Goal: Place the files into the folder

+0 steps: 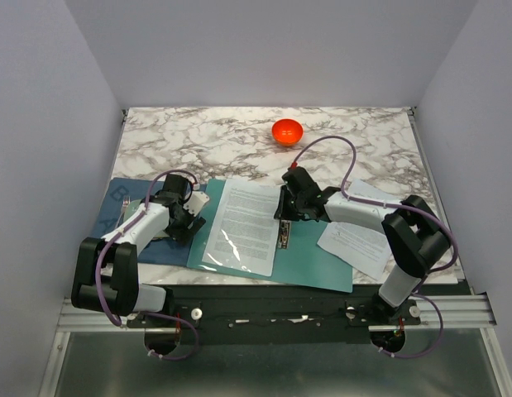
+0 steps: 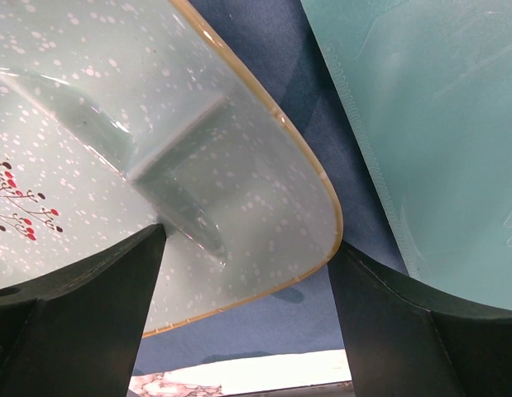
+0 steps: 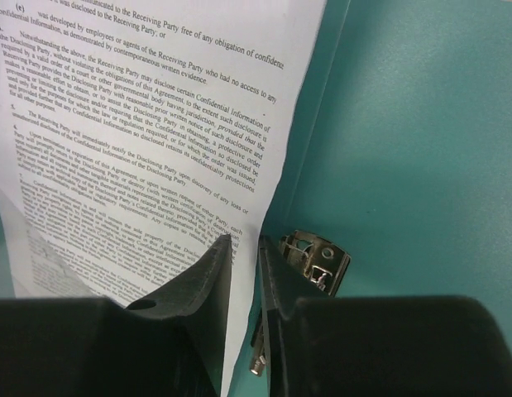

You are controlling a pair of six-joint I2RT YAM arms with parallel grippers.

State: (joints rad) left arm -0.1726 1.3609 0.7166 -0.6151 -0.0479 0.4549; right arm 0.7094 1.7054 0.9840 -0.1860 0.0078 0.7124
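Lying open on the table [image 1: 206, 136], the folder [image 1: 313, 260] carries one of the files [image 1: 243, 227]; other files [image 1: 355, 240] to its right hide partly beneath the right arm [image 1: 409, 236]. Right gripper [image 3: 243, 241] stoops over the spine, jaws close together round the paper's edge, grip uncertain. Left gripper [image 2: 249, 238] gapes over a cropped plate [image 2: 198, 149].

The teal folder [image 1: 315, 258] lies open and flat at the table's near edge. One printed sheet [image 1: 243, 225] rests on its left half; more sheets [image 1: 361, 241] lie beside its right edge.

orange bowl [image 1: 287, 131], blue mat [image 1: 115, 192], mint plate [image 2: 198, 165]
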